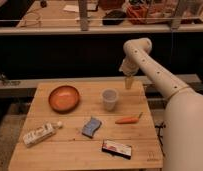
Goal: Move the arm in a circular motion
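The wooden surface (70,152) carries a blue sponge (91,127) at centre, orange bowl (64,98) at 10 o'clock, clear cup (110,99) at 1, carrot (128,119) at 3, packet (116,149) at 5, and white bottle (41,134) lying at 8. The gripper (128,82) hangs over its far edge at 1.

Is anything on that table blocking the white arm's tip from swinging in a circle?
Nothing visible blocks it. The gripper at the end of the arm hangs over the back right edge of the table. The cup, nearest, stands beside it toward the middle; a low sweep might clip it.
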You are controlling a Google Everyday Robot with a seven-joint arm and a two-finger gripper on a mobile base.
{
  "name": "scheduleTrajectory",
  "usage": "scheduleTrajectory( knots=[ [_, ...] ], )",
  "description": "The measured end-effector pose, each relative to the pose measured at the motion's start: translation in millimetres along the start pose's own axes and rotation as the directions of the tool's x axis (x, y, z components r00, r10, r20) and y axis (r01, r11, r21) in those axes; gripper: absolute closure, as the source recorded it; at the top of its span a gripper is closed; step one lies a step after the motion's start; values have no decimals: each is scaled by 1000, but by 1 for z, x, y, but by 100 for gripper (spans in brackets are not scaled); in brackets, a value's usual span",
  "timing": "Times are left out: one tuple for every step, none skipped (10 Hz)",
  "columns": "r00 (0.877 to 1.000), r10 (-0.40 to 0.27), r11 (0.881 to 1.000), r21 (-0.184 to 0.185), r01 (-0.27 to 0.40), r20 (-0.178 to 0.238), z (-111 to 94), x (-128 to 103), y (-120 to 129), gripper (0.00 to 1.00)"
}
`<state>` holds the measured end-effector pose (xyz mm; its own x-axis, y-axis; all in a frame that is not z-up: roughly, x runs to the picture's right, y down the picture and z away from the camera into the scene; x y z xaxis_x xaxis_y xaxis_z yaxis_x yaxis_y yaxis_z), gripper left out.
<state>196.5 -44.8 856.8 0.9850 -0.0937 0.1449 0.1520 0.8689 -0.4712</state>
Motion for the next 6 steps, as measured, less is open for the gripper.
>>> scheduleTrajectory(
  knots=[
    [1000, 15, 1000, -4, -15, -10, -7, 13, 23, 20],
    [999, 27, 1000, -11, -27, -22, -16, 23, 55, 20],
    [999, 29, 999, -16, -30, -32, -21, 25, 75, 20],
    [999, 28, 999, -24, -29, -39, -25, 22, 98, 20],
    [999, 17, 999, -29, -18, -40, -27, 15, 118, 20],
    [999, 7, 1000, -30, -8, -37, -27, 6, 126, 20]
  ],
)
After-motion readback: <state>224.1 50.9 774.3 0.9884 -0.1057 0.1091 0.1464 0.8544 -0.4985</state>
